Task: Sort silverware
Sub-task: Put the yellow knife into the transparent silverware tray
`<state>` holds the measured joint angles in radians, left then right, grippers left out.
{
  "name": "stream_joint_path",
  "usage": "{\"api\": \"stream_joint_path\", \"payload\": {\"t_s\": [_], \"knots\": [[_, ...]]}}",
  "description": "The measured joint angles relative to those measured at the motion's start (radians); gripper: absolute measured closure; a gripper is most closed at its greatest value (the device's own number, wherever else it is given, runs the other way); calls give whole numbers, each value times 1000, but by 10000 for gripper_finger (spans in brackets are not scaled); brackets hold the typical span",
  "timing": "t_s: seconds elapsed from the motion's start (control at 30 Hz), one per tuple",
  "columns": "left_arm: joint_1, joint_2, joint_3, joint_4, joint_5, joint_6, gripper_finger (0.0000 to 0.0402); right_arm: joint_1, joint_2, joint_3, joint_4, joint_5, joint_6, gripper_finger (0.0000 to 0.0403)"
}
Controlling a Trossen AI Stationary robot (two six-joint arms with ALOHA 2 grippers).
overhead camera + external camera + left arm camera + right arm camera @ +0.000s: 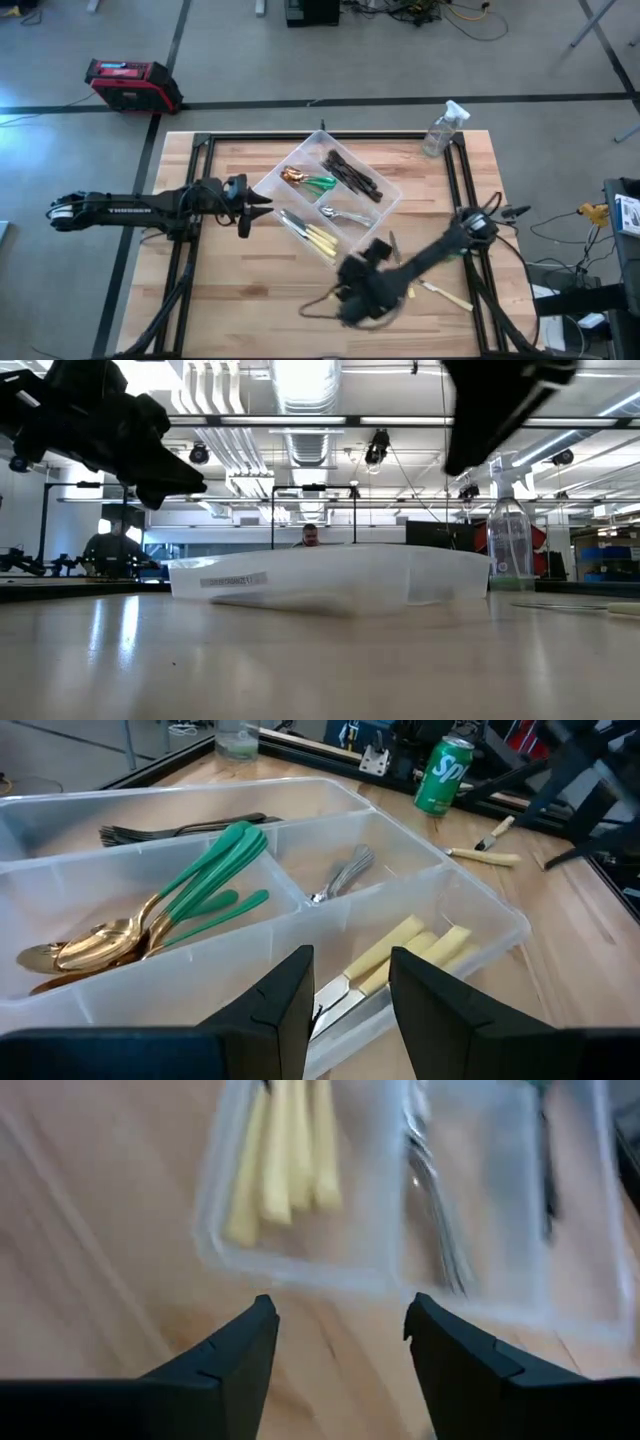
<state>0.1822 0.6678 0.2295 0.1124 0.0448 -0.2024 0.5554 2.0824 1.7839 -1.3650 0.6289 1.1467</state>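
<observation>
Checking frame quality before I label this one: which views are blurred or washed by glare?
Right wrist view: motion-smeared, the cream-handled knives and clear tray streaked. High view: the right gripper is blurred. Low view: ceiling lights glare, arms silhouetted. Left wrist view: sharp on the green-handled pieces.

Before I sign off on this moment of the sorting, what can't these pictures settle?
- Low view: the clear plastic divided tray wall hides all the cutlery inside.
- High view: the blurred right hand and arm cover the table under them.
- Right wrist view: motion blur smears the cream-yellow-handled knives.
- High view: loose cutlery near the table's right edge is too small to identify.
</observation>
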Motion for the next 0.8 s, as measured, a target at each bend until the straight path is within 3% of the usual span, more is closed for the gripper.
{"api": "stream_joint_path", "payload": {"t_s": [0.27, 0.53, 0.8], "knots": [[0, 15, 0, 50, 0, -19, 283, 209, -78, -211, -39, 41, 504, 175], [0, 43, 0, 65, 0, -46, 283, 465, -31, -432, 35, 309, 986, 193], [0, 70, 0, 75, 0, -92, 283, 514, 69, -537, 230, 264, 1010, 194]]}}
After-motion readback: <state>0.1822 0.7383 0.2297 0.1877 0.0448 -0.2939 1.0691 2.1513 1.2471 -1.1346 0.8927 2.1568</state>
